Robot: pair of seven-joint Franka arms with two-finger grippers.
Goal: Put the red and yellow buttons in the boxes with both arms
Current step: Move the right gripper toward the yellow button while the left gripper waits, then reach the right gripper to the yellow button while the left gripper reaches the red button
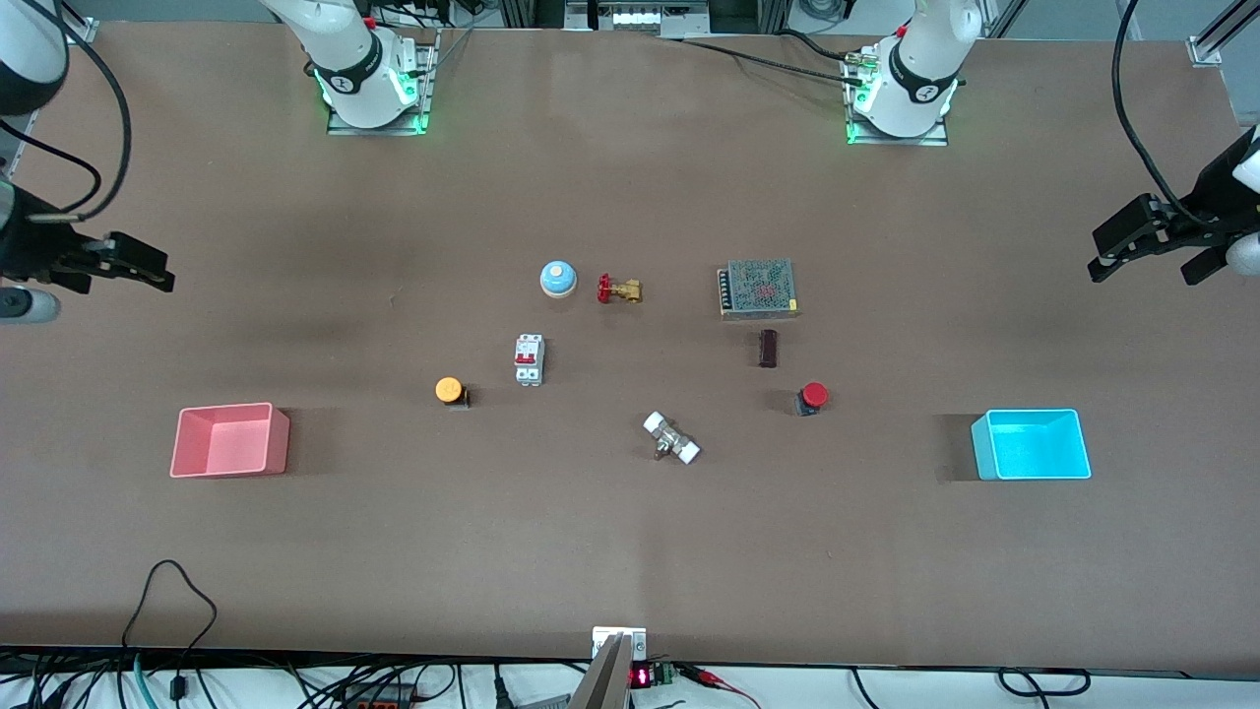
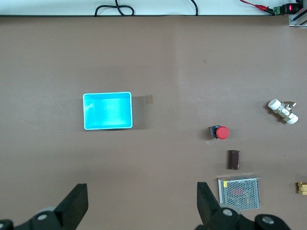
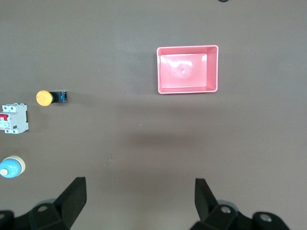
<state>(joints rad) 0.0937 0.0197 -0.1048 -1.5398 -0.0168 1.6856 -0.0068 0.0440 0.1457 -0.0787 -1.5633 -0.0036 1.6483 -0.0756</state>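
The yellow button (image 1: 449,390) lies on the table toward the right arm's end, beside the pink-red box (image 1: 278,435). The red button (image 1: 813,396) lies toward the left arm's end, beside the cyan box (image 1: 984,448). Both boxes are empty. My right gripper (image 1: 157,271) hangs open and empty high over the table edge at its end. In the right wrist view it (image 3: 139,196) is well apart from the yellow button (image 3: 44,97) and the pink box (image 3: 212,67). My left gripper (image 1: 1147,268) hangs open and empty at its end. In the left wrist view it (image 2: 142,201) is apart from the cyan box (image 2: 107,110) and the red button (image 2: 221,132).
Mid-table stand a blue dome bell (image 1: 557,279), a red-handled brass valve (image 1: 618,290), a white circuit breaker (image 1: 529,359), a mesh-topped power supply (image 1: 758,289), a small dark block (image 1: 768,348) and a white-capped fitting (image 1: 671,438).
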